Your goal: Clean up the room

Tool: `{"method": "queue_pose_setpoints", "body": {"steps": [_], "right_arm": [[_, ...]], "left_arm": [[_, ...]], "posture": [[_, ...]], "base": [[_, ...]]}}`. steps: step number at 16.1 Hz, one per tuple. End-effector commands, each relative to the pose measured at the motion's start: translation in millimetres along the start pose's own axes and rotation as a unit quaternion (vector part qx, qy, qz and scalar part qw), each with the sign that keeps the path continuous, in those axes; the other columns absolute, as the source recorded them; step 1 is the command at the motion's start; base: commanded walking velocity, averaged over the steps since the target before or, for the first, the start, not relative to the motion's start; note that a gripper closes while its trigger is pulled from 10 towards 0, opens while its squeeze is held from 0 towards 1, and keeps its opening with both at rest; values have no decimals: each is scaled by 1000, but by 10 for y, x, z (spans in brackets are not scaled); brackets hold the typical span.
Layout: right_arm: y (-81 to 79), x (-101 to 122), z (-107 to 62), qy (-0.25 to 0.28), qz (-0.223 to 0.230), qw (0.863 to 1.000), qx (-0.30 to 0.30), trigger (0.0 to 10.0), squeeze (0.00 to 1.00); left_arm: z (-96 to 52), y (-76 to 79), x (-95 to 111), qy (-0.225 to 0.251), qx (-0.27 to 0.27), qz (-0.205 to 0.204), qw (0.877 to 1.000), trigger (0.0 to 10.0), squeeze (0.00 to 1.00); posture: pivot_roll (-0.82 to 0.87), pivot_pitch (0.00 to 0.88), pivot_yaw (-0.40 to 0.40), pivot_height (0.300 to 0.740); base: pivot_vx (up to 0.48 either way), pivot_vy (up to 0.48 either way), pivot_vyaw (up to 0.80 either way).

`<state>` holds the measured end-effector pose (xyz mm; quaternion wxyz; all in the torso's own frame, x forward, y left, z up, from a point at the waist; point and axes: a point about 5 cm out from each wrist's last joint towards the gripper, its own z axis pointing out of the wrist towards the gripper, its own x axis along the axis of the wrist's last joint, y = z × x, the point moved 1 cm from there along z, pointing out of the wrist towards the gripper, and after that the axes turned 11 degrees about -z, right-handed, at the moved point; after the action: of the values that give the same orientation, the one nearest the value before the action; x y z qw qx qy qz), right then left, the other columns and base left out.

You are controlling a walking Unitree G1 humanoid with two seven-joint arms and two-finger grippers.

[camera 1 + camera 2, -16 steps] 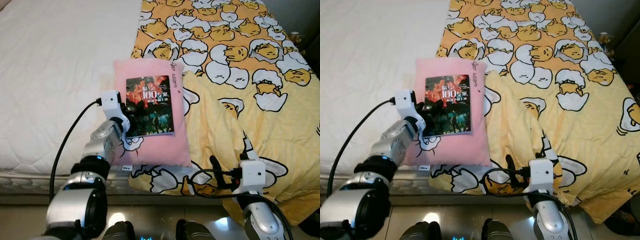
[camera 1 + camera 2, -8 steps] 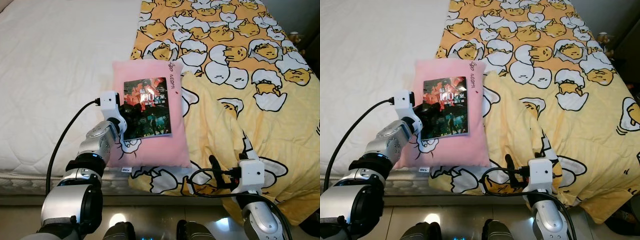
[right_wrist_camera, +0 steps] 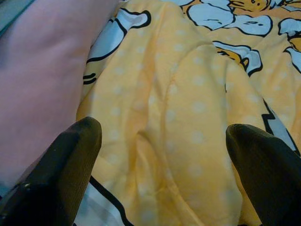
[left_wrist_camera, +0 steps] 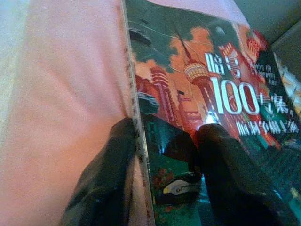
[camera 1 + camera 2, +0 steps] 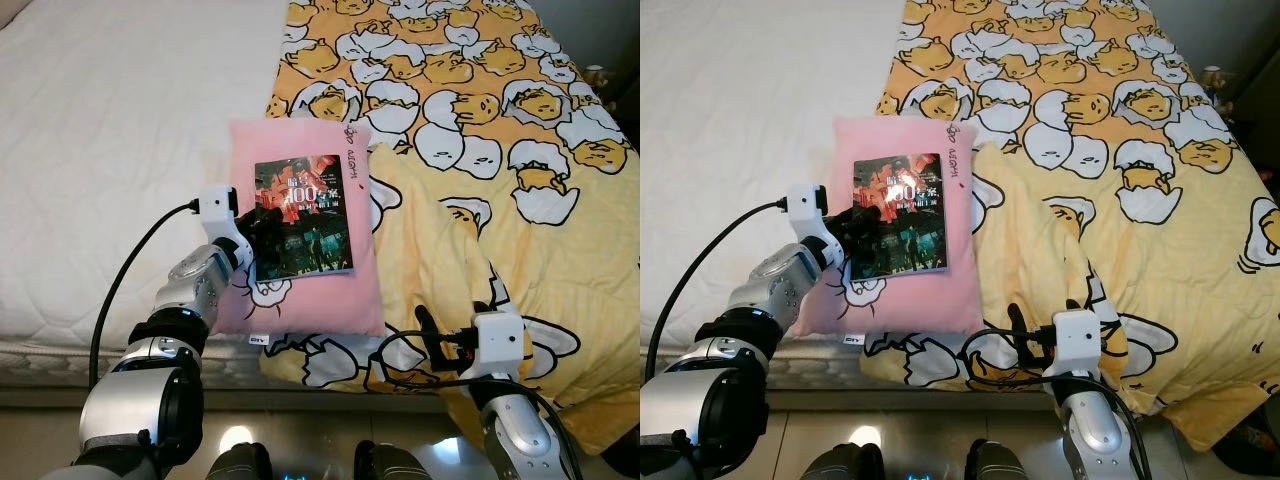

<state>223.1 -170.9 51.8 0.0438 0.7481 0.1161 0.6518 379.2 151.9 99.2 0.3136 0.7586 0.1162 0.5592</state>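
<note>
Currently the left gripper (image 5: 262,222) is open astride the edge of the book (image 5: 303,215), which lies on the pink pillow (image 5: 310,295) on the bed (image 5: 120,130). Right gripper (image 3: 162,169) hovers, fingers spread wide, over the yellow duvet (image 5: 500,190)

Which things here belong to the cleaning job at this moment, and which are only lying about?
Part of the job:
- book, on the pink pillow
- left gripper, its fingers astride the book's edge
- right gripper, open, idle over the quilt

Only lying about:
- yellow egg-pattern quilt
- white mattress
</note>
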Motion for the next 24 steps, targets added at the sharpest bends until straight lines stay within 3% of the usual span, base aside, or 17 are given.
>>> {"method": "queue_pose_setpoints", "body": {"steps": [1, 2, 4, 9, 11, 14, 15, 16, 17, 18, 19, 20, 22, 24], "right_arm": [[-19, -35, -10, -8, 0, 1000, 1, 10000, 0], [-29, -32, -11, -7, 2, 1000, 1, 10000, 0], [-40, -46, -21, -9, 3, 1000, 2, 10000, 0], [-47, -64, -44, -12, 5, 1000, 3, 10000, 0], [-57, -65, -38, -12, 5, 1000, 4, 10000, 0], [-55, -52, 12, -9, 6, 1000, 3, 10000, 0], [-51, -49, 31, -8, 6, 1000, 5, 10000, 0], [-51, -49, 31, -8, 6, 1000, 5, 10000, 0], [-50, -48, 36, -8, 6, 1000, 5, 10000, 0], [-58, -50, 45, -8, 5, 1000, 7, 10000, 0], [-64, -54, 48, -8, 3, 1000, 9, 10000, 0], [-63, -55, 49, -8, 3, 1000, 9, 10000, 0], [-56, -57, 50, -8, 2, 1000, 8, 10000, 0], [-45, -45, 57, -5, 1, 1000, 7, 10000, 0]], "left_arm": [[-16, -48, -184, -30, 16, -68, 997, 0, 0], [24, 36, -94, -15, -2, -79, 997, 0, 0], [58, 127, -40, -8, -26, -68, 997, 0, 0], [130, 540, 283, 30, -130, -53, 990, 0, 0], [120, 556, 319, 32, -137, -41, 989, 0, 0], [76, 483, 374, 40, -123, 14, 992, 0, 0], [26, 436, 502, 84, -89, 132, 984, 0, 0], [26, 436, 502, 84, -89, 132, 984, 0, 0], [7, 436, 540, 98, -81, 169, 977, 0, 0], [-41, 449, 574, 122, -66, 271, 953, 0, 0], [-78, 441, 602, 144, -48, 290, 945, 0, 0], [-93, 422, 636, 156, -37, 279, 947, 0, 0], [-159, 317, 834, 205, 1, 211, 956, 0, 0], [-222, 318, 978, 236, 0, 183, 954, 0, 0]], "posture": [[-141, 137, -27, 740], [-138, 140, -26, 740], [-136, 142, -26, 740], [-129, 150, -23, 740], [-127, 148, -22, 740], [-119, 139, -20, 740], [-112, 137, -23, 740], [-112, 137, -23, 740], [-112, 137, -23, 740], [-106, 136, -27, 740], [-107, 135, -26, 740], [-107, 134, -26, 740], [-107, 130, -26, 740], [-105, 120, -26, 740]], "base": [[0, 0, 0], [0, 0, 0], [0, 0, 0], [0, 0, 0], [0, 0, 0], [0, 0, 0], [0, 0, 0], [0, 0, 0], [0, 0, 0], [0, 0, 0], [0, 0, 0], [0, 0, 0], [0, 0, 0], [0, 0, 0]]}}
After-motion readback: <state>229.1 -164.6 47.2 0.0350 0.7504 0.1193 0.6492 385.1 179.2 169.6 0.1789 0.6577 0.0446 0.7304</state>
